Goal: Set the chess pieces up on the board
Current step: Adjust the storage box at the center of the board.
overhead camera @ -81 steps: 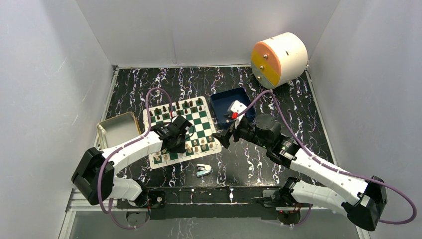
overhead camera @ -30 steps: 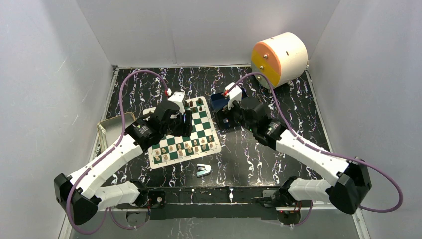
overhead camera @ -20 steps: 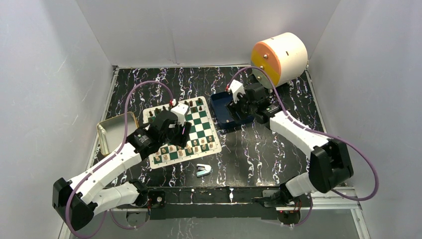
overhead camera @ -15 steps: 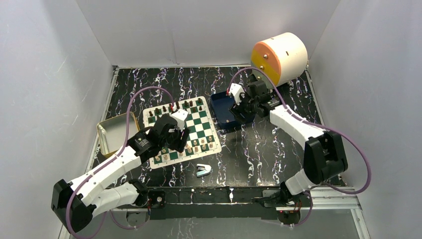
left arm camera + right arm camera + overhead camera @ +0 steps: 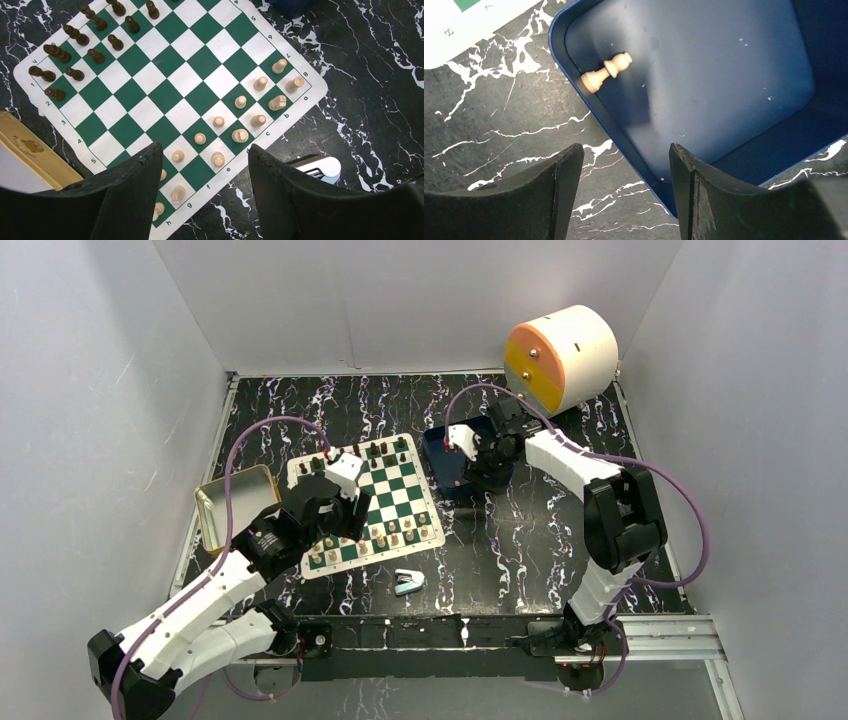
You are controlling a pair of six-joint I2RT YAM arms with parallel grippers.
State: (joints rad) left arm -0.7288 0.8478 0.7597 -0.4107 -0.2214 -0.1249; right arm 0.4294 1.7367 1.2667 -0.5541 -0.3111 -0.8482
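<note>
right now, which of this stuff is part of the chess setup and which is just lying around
Job in hand:
board
dark pieces and light pieces standing on it
bishop lying in the blue tray

Lying about:
tin
stapler
white drum

Dk blue tray (image 5: 440, 450) center-rt, gold tin (image 5: 235, 502) at left, lt-blue stapler (image 5: 407, 582) up front, orange-faced white drum (image 5: 570, 355) back rt

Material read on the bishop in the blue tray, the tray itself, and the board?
Bishop: pale matte tan, lathe-turned profile, likely unvarnished wood. Blue tray: smooth, soft sheen, rounded moulded corners, probably plastic. Board: thin flat mat, printed squares, maybe vinyl; unsure.
</note>
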